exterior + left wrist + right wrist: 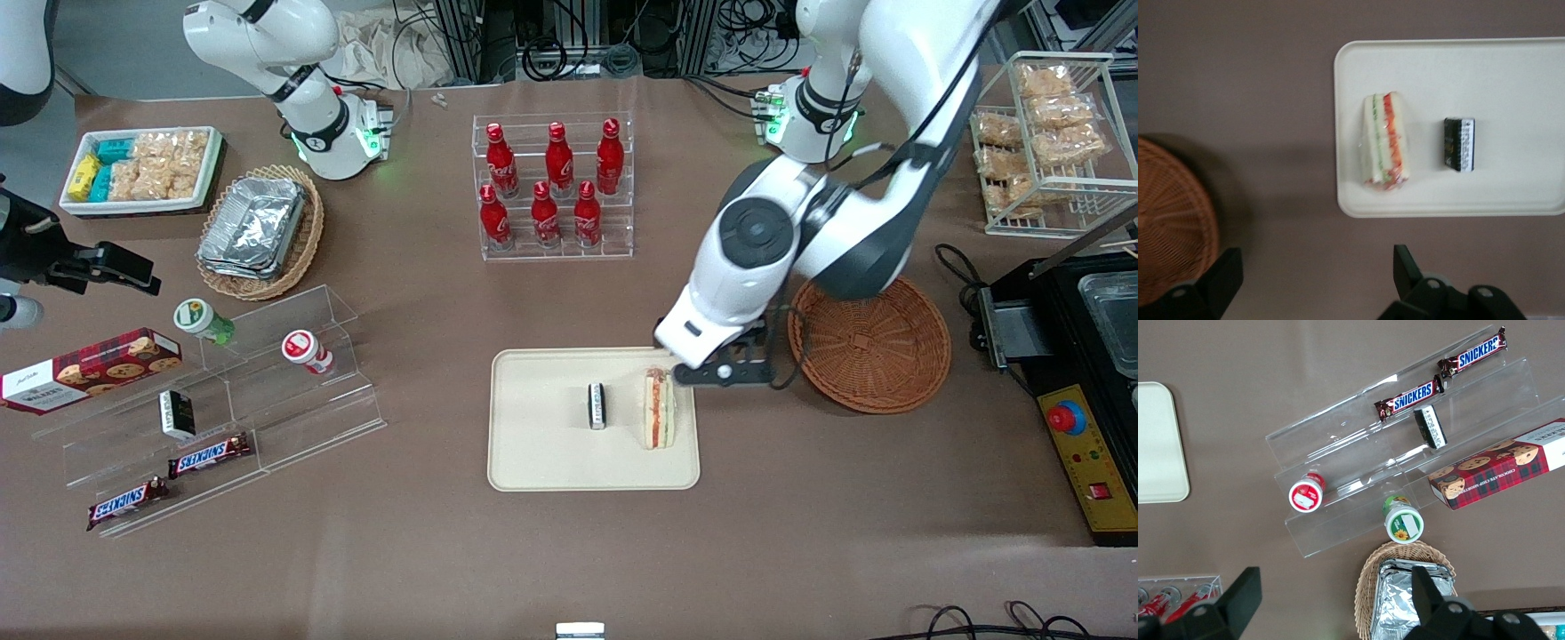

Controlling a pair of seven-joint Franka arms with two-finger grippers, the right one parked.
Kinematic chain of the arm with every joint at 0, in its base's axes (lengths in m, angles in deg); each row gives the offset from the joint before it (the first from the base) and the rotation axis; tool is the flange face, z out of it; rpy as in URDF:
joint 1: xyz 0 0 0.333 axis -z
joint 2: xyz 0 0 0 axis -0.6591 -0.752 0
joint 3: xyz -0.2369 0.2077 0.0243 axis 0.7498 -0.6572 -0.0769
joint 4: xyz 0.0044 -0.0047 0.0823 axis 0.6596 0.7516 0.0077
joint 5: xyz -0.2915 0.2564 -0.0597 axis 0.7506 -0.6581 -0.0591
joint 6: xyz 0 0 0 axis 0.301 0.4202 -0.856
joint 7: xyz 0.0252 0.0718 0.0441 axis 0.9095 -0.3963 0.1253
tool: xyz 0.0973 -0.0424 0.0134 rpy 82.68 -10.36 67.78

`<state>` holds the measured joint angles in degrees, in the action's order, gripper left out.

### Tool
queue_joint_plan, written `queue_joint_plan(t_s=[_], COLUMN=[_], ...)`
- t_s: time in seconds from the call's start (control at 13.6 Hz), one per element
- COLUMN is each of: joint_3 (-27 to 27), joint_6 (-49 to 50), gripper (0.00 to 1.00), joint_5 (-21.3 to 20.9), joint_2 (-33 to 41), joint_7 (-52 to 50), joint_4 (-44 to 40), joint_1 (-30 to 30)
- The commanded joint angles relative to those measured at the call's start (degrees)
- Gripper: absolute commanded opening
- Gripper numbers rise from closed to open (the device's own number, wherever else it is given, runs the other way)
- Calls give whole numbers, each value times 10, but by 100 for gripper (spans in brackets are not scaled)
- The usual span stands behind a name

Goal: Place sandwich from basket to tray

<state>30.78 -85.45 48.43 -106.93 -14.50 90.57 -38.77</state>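
The sandwich point(658, 410) point(1386, 142), a pale wedge with red and green filling showing, lies on the cream tray point(542, 462) point(1511, 73) near the tray's edge toward the basket. The round reddish-brown basket point(871, 347) point(1168, 220) stands beside the tray with nothing in it. My gripper point(722, 373) point(1318, 273) hangs open above the bare table between tray and basket, just off the tray's rim, holding nothing. Its dark fingers point(1405, 267) are spread wide apart.
A small black-and-white bar point(597, 406) point(1459, 144) lies on the tray beside the sandwich. A rack of red bottles point(551, 188) stands farther from the front camera. Clear acrylic steps with snacks point(213, 418), a foil-container basket point(260, 231) and a white snack bin point(142, 171) sit toward the parked arm's end.
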Motion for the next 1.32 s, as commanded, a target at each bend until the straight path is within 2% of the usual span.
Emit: queue_joint_plan(t_s=[0.0, 0.15, 0.37, 0.59, 0.88, 1.03, 1.25], joint_3=[-74, -121, -186, -243, -262, -263, -259], joint_6=[55, 93, 145, 152, 124, 120, 130], gripper=[100, 100, 100, 100, 100, 100, 100], joint_5=[77, 103, 120, 133, 133, 130, 129], joint_2=[90, 131, 182, 233, 296, 279, 234], joint_7=[106, 162, 226, 252, 252, 246, 241], joint_4=[19, 20, 25, 60, 133, 116, 46], joint_1=[1, 3, 4, 13, 15, 17, 20])
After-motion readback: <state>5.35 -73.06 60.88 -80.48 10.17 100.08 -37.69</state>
